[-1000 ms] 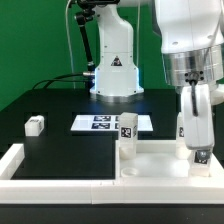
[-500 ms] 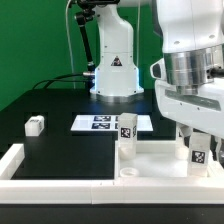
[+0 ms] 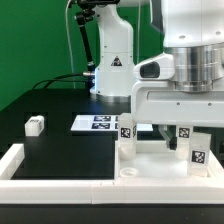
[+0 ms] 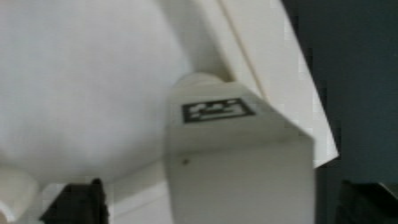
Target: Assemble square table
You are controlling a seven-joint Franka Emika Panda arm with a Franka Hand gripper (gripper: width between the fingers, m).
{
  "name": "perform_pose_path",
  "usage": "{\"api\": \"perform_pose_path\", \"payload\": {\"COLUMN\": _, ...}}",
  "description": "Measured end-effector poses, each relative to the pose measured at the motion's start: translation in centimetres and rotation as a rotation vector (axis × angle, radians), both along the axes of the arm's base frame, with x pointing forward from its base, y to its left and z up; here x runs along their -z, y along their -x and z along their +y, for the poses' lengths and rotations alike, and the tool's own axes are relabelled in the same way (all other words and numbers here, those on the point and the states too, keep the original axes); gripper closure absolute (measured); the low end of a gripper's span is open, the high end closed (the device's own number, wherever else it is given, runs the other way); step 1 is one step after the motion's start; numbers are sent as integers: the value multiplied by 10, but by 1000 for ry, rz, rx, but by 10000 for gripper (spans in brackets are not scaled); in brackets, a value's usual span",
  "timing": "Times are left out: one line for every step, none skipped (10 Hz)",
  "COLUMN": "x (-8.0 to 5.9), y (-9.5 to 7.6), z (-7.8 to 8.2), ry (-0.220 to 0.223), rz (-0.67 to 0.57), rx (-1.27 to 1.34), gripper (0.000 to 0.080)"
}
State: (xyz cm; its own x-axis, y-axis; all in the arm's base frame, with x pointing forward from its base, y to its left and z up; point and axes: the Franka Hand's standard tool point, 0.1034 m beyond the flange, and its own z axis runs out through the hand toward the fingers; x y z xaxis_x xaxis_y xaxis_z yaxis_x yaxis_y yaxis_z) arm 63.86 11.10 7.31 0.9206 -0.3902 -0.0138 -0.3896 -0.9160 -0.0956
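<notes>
The white square tabletop (image 3: 155, 160) lies at the front right against the low wall. One white tagged leg (image 3: 126, 136) stands upright in its corner on the exterior view's left. A second tagged leg (image 3: 196, 150) stands upright at the corner on the exterior view's right. My gripper (image 3: 190, 142) hangs over this second leg, jaws spread on either side of it. In the wrist view the leg (image 4: 231, 140) fills the space between the dark fingertips (image 4: 71, 203), with a gap showing on one side; the gripper (image 4: 217, 205) looks open. A third leg (image 3: 35, 125) lies loose on the black table at the exterior view's left.
The marker board (image 3: 98, 123) lies flat at mid table behind the tabletop. A long white low wall (image 3: 50, 185) runs along the front and turns back at the exterior view's left. The robot base (image 3: 113, 70) stands at the back.
The hand has turned about the vertical over the right-hand leg, from narrow side to broad side facing the camera. The leg's tag now faces the front. The other parts have not moved.
</notes>
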Motion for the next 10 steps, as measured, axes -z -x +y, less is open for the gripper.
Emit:
{"api": "perform_pose_path", "payload": {"x": 1, "y": 1, "z": 1, "ry": 0, "rz": 2, "rx": 23, "gripper": 151}}
{"api": "perform_pose_path", "payload": {"x": 1, "y": 1, "z": 0, "ry": 0, "rz": 3, "rx": 36, "gripper": 151}}
{"api": "perform_pose_path", "payload": {"x": 1, "y": 1, "z": 0, "ry": 0, "rz": 3, "rx": 37, "gripper": 279}}
{"api": "perform_pose_path", "payload": {"x": 1, "y": 1, "z": 0, "ry": -1, "rz": 6, "rx": 71, "gripper": 413}}
{"api": "perform_pose_path", "payload": {"x": 1, "y": 1, "z": 1, "ry": -5, "rz": 15, "rx": 166, "gripper": 413}}
{"api": "perform_pose_path", "payload": {"x": 2, "y": 1, "z": 0, "ry": -7, "rz": 23, "rx": 242, "gripper": 511}}
{"api": "perform_pose_path", "payload": {"x": 2, "y": 1, "z": 0, "ry": -8, "rz": 30, "rx": 312, "gripper": 511}}
{"api": "perform_pose_path", "payload": {"x": 2, "y": 1, "z": -1, "ry": -9, "rz": 38, "rx": 393, "gripper": 511}}
{"api": "perform_pose_path", "payload": {"x": 3, "y": 2, "z": -2, "ry": -13, "rz": 52, "rx": 543, "gripper": 511}}
{"api": "perform_pose_path", "payload": {"x": 3, "y": 4, "z": -4, "ry": -29, "rz": 70, "rx": 727, "gripper": 511}}
